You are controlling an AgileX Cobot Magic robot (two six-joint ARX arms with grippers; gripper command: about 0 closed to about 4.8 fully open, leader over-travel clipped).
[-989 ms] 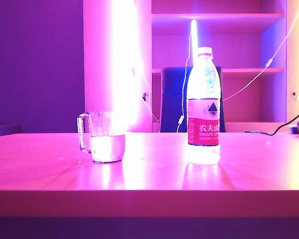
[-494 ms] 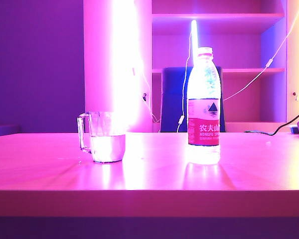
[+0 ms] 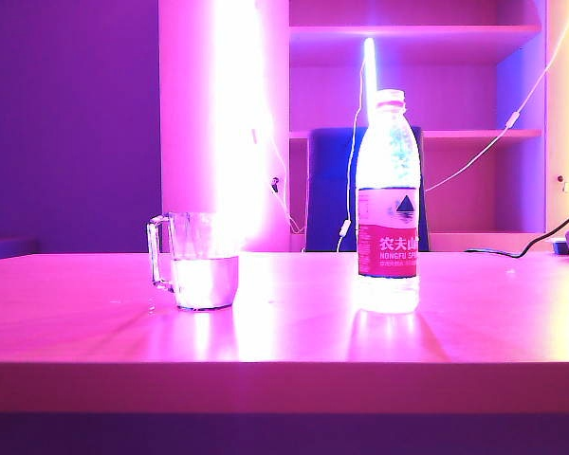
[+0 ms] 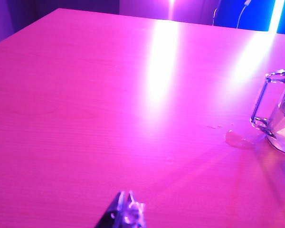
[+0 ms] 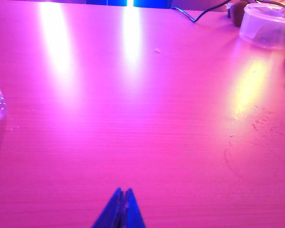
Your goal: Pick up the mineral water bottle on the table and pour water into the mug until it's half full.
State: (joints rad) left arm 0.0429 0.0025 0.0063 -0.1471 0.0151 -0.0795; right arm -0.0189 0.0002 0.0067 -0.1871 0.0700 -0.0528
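— Two claws, both mine: how do they stand?
— My left gripper [image 4: 126, 214] is pinched closed over bare table [image 4: 85, 118], holding nothing. My right gripper [image 5: 121, 209] is closed too, empty.
— And beyond them?
— One mug [image 3: 197, 261], upright, water [image 3: 207, 281] filling its lower half, a small puddle [image 4: 237, 139] by its handle. One bottle [image 3: 388, 204], uncapped, standing well apart from the mug. One tub [image 5: 270, 26] at the far edge.

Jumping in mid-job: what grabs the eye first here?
The mineral water bottle stands upright and uncapped right of the table's middle, its red label facing the exterior camera. Left of it, apart, sits the mug with water in it and a small spill by its handle. The left gripper and right gripper hang empty over bare table.
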